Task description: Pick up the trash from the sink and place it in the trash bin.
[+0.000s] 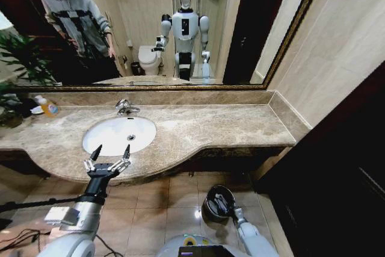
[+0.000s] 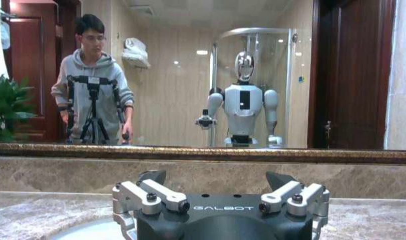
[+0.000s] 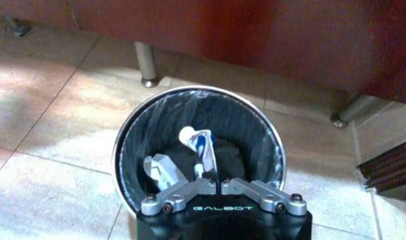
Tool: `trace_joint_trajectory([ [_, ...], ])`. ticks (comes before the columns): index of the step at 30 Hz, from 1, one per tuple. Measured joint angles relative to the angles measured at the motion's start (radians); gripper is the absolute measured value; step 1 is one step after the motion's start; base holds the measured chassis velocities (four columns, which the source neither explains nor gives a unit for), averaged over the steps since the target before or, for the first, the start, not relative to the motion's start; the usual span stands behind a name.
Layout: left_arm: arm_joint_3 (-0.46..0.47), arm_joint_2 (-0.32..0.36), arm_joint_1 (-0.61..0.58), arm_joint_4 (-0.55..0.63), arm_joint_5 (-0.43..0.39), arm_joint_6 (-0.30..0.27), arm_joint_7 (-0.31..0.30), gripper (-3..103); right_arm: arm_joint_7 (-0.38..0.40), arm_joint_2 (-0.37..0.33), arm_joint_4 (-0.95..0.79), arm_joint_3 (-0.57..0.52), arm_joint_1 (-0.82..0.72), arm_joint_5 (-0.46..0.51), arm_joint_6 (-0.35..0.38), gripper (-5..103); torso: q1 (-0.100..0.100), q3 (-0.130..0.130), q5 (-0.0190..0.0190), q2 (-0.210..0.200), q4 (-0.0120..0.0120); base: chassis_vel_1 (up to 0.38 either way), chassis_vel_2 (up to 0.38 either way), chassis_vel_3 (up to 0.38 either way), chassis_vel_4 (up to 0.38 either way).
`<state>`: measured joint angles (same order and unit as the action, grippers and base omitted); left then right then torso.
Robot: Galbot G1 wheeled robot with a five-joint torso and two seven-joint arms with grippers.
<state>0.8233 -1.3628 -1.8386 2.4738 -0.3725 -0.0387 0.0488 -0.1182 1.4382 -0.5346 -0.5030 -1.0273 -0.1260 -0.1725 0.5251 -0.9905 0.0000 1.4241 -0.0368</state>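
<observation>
Trash (image 3: 201,150), a white tube with blue print, is pinched between the closed tips of the right claw (image 3: 220,184) and is held directly over the mouth of the trash bin (image 3: 132,131), its upper end already below the shiny rim. Another white sachet (image 3: 161,172) is seen lying inside the bin against the dark liner. In the head view the bin (image 1: 210,209) is set on the tiled floor below the bench (image 1: 228,127), with the right claw (image 1: 224,206) lowered over it. The left claw (image 1: 110,159) is spread wide and empty, poised at the front edge of the bench just before the sink (image 1: 102,139), whose white basin appears bare of further trash from this angle. The step in hand is judged to be the drop into the bin. A plain opening of the right claw is called for next, so that the tube is let fall inside the rim rather than onto the floor.
</observation>
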Motion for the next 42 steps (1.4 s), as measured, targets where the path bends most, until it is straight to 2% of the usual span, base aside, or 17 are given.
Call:
trace_joint_trajectory([
  [8,0.0,0.0,0.0,0.0,0.0,0.0,0.0,100,0.007,0.017,0.052,-0.002,0.039,-0.032,0.001,0,0.0,0.0,0.0,0.0,0.0,0.0,0.0,0.0,0.0],
  [22,0.0,0.0,0.0,0.0,0.0,0.0,0.0,100,0.004,0.016,0.052,-0.002,0.041,-0.033,0.02,-2,0.0,0.0,-0.0001,0.0,0.0,0.0,0.0,0.0,0.0],
  [23,0.0,0.0,0.0,0.0,0.0,0.0,0.0,100,0.003,0.016,0.052,-0.002,0.04,-0.033,0.021,3,0.0,0.0,0.0,0.0,0.0,0.0,0.0,0.0,0.0],
  [24,0.0,0.0,0.0,0.0,0.0,0.0,0.0,100,0.003,0.016,0.052,-0.002,0.04,-0.033,0.021,3,0.0,0.0,0.0,0.0,0.0,0.0,0.0,0.0,0.0],
  [29,0.0,0.0,0.0,0.0,0.0,0.0,0.0,100,-0.001,0.015,0.042,-0.002,0.032,-0.034,0.028,30,0.0,0.0,0.0,0.0,0.0,0.0,0.0,0.0,0.0],
  [31,0.0,0.0,0.0,0.0,0.0,0.0,0.0,100,-0.001,0.015,0.04,-0.002,0.031,-0.035,0.028,30,0.0,0.0,0.0,0.0,0.0,0.0,0.0,0.0,0.0],
  [33,0.0,0.0,0.0,0.0,0.0,0.0,0.0,100,-0.001,0.014,0.036,-0.002,0.026,-0.036,0.028,40,0.0,0.0,0.0,0.0,0.0,0.0,0.0,0.0,0.0],
  [34,0.0,0.0,0.0,0.0,0.0,0.0,0.0,100,-0.001,0.014,0.036,-0.002,0.026,-0.036,0.028,40,0.0,0.0,0.0,0.0,0.0,0.0,0.0,0.0,0.0],
  [38,0.0,0.0,0.0,0.0,0.0,0.0,0.0,100,-0.005,0.011,0.024,-0.004,0.016,-0.036,0.026,62,0.0,0.0,0.0,0.0,0.0,0.0,0.0,0.0,0.0],
  [40,0.0,0.0,0.0,0.0,0.0,0.0,0.0,100,-0.006,0.01,0.015,-0.004,0.012,-0.035,0.026,62,0.0,0.0,0.0001,0.0,0.0,0.0,0.0,0.0,0.0],
  [42,0.0,0.0,0.0,0.0,0.0,0.0,0.0,100,-0.007,0.006,-0.029,-0.007,-0.006,-0.031,0.03,73,0.0,0.0,0.0001,0.0,0.0,0.0,0.0,0.0,0.0],
])
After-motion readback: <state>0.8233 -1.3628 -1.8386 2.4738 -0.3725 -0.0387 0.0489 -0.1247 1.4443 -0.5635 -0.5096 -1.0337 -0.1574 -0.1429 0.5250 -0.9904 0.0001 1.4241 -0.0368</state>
